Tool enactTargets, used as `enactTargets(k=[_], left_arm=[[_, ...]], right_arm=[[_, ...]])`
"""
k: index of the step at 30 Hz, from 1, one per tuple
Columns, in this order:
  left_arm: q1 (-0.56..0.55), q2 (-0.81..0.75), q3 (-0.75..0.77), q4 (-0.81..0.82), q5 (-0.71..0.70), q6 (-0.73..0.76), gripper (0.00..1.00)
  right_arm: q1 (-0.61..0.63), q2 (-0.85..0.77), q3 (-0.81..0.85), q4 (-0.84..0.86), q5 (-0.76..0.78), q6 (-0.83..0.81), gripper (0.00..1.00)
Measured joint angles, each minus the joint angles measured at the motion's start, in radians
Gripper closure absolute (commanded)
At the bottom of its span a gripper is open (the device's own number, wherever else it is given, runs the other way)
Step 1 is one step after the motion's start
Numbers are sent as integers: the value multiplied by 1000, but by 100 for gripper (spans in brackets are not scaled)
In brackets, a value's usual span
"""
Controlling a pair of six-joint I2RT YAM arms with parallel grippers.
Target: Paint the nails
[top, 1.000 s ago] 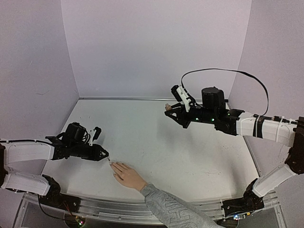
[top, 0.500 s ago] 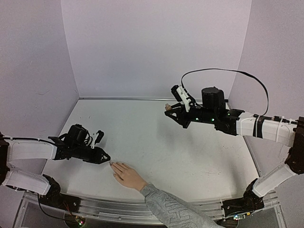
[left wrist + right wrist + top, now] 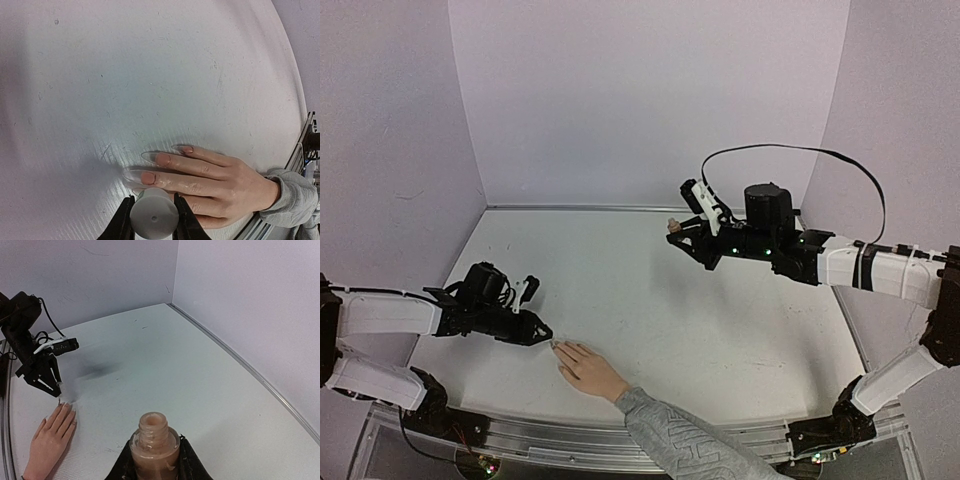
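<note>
A light-skinned hand (image 3: 588, 370) with a grey patterned sleeve (image 3: 685, 445) lies flat on the white table, fingers pointing left. My left gripper (image 3: 542, 333) is shut on a white brush cap (image 3: 154, 218) and hovers right at the fingertips. In the left wrist view the nails (image 3: 148, 177) are long with clear tips, and several show pink colour near the base. The cap hides the finger under it. My right gripper (image 3: 672, 228) is raised at the back right, shut on an open bottle of beige-pink polish (image 3: 155, 445).
Pale walls close in the table at the back and on both sides. The metal front rail (image 3: 570, 435) runs under the forearm. A black cable (image 3: 790, 150) loops above the right arm. The left arm (image 3: 30, 345) also shows in the right wrist view.
My left arm has sunk slightly toward the table, its tip staying at the fingertips. The hand and the right arm have not moved.
</note>
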Motion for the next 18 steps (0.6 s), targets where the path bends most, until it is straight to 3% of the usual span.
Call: enactTargets(k=[18], left_arm=[[0, 35, 14, 1, -26, -1, 100]], right_arm=[[0, 0, 0, 0, 0, 0, 100]])
